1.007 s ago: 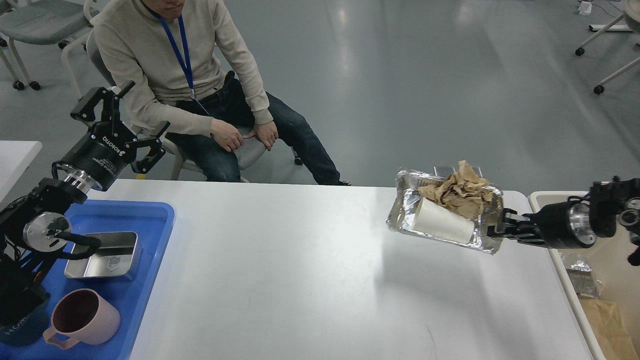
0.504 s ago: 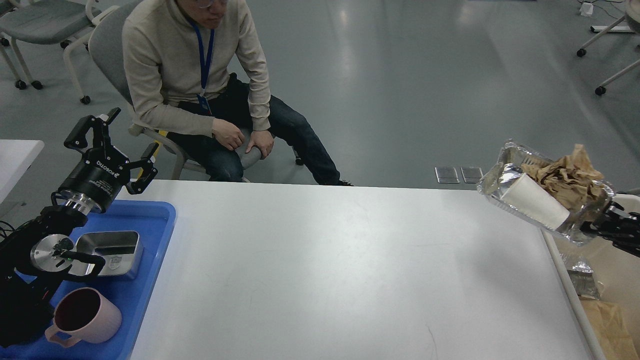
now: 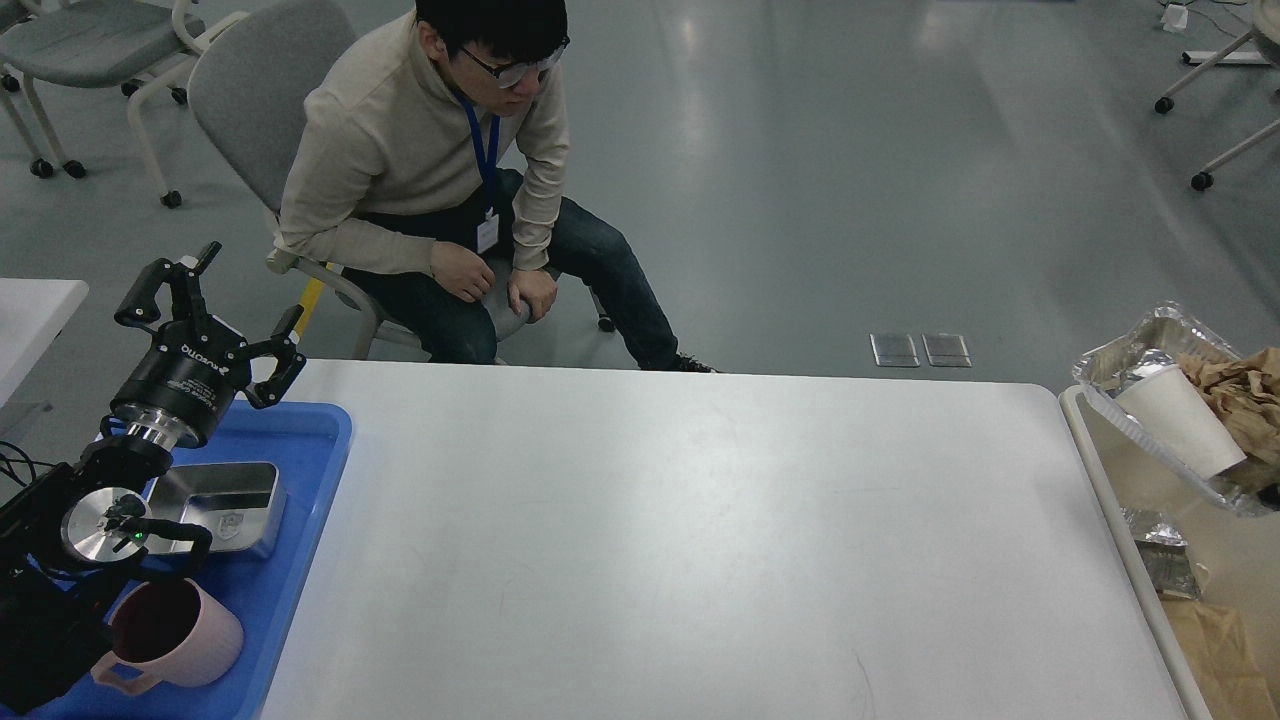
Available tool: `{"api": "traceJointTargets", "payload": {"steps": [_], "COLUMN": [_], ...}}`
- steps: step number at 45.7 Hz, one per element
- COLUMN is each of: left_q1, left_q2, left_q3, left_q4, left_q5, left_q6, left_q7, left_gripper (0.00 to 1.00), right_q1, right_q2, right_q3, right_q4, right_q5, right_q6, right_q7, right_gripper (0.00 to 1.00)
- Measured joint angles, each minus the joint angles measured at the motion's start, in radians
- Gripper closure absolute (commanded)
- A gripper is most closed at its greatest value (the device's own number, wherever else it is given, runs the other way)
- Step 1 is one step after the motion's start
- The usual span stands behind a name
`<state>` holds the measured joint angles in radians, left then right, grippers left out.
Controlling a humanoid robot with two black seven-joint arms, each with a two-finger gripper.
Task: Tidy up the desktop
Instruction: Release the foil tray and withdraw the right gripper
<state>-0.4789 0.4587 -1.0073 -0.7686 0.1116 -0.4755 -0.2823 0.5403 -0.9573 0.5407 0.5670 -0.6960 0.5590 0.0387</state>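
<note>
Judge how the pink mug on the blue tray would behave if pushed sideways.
The pink mug stands upright and looks wide, so it would probably slide rather than tip. The blue tray looks smooth, so little grip. The mug's handle, pointing left, might make it turn.

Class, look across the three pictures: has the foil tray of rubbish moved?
Yes. The foil tray has travelled right, off the desktop; it now hangs tilted above the beige bin beside the table's right edge.

desktop [image 3: 680,540] bare | left gripper [image 3: 205,305] open-fingered above blue tray [image 3: 300,440] | foil tray [image 3: 1150,350] (tilted) over bin [image 3: 1090,440]
</note>
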Motion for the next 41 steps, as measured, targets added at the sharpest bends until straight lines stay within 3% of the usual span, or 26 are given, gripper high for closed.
{"api": "traceJointTargets", "payload": {"steps": [4,7,17,19,20,29,41], "left_q1": [0.005,0.014,0.029,0.029,0.029,0.031,0.031], "left_q2": [0.0,-0.001,-0.001,-0.002,-0.003,-0.027,-0.031], "left_q3": [0.0,0.0,0.0,0.0,0.0,-0.002,-0.002], "left_q4": [0.0,0.0,0.002,0.002,0.002,0.002,0.002], "left_q5": [-0.001,-0.001,-0.002,-0.003,-0.003,-0.004,-0.004], "left_q6": [0.0,0.0,0.0,0.0,0.0,0.0,0.004], "left_q7": [0.0,0.0,0.0,0.0,0.0,0.0,0.001], "left_gripper": [0.04,0.04,0.04,0.04,0.04,0.04,0.04], "right_q1": [-0.007,-0.011,-0.062,-0.067,-0.068,-0.068,0.009], "right_q2": [0.043,0.077,0.126,0.141,0.148,0.204,0.273], "right_q3": [0.004,0.005,0.005,0.003,0.002,0.001,0.02], "right_q4": [-0.086,-0.14,-0.281,-0.317,-0.334,-0.457,-0.475], "right_q5": [0.016,0.034,0.162,0.196,0.208,0.257,0.271], "right_q6": [0.0,0.0,-0.004,-0.008,-0.009,-0.022,-0.157], "right_q7": [0.0,0.0,-0.004,-0.007,-0.008,-0.012,-0.003], "right_gripper": [0.98,0.89,0.26,0.06,0.0,0.0,0.0]}}
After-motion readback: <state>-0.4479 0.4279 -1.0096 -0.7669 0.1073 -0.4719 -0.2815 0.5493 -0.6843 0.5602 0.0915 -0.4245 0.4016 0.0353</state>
